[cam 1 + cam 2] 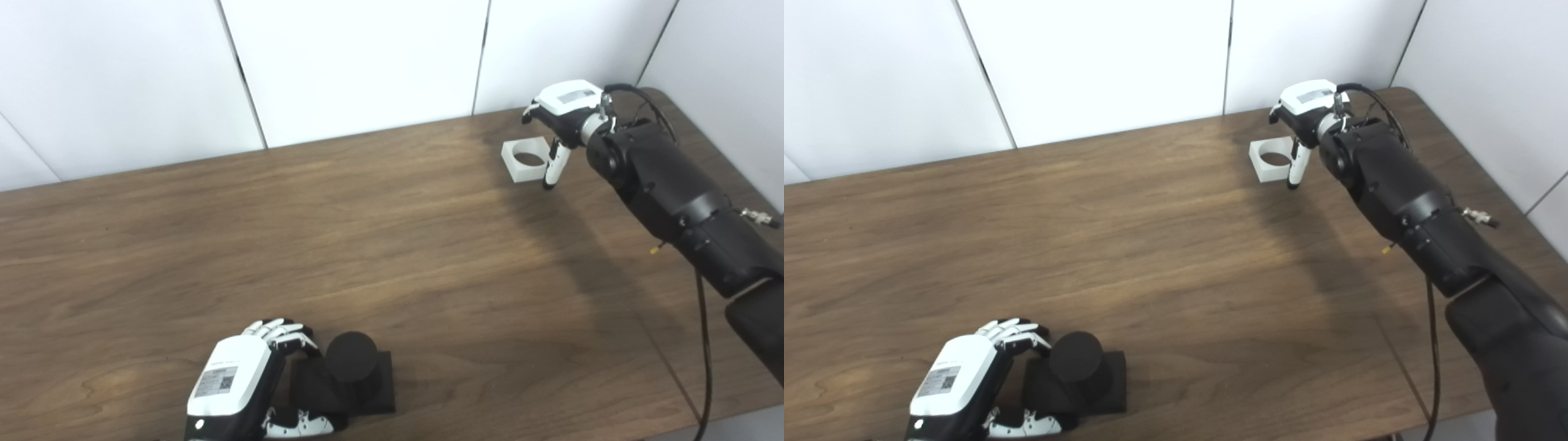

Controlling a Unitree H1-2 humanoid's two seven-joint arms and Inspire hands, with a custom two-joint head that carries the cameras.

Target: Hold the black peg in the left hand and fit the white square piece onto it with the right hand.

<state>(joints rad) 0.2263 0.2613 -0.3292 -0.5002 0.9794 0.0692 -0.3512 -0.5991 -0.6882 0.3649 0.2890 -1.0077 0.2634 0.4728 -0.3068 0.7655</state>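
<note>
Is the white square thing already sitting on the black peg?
No, the white square piece lies on the table at the far right by the right hand, far from the black peg near the left hand.

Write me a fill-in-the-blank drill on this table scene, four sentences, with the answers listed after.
1. The black peg stands on a flat square base of the colour ____.
2. The white square piece has a ____ hole through its middle.
3. The robot hand next to the black peg is the ____ hand.
4. The right hand is at the ____ right corner of the wooden table.

Missing words: black; round; left; far
</note>
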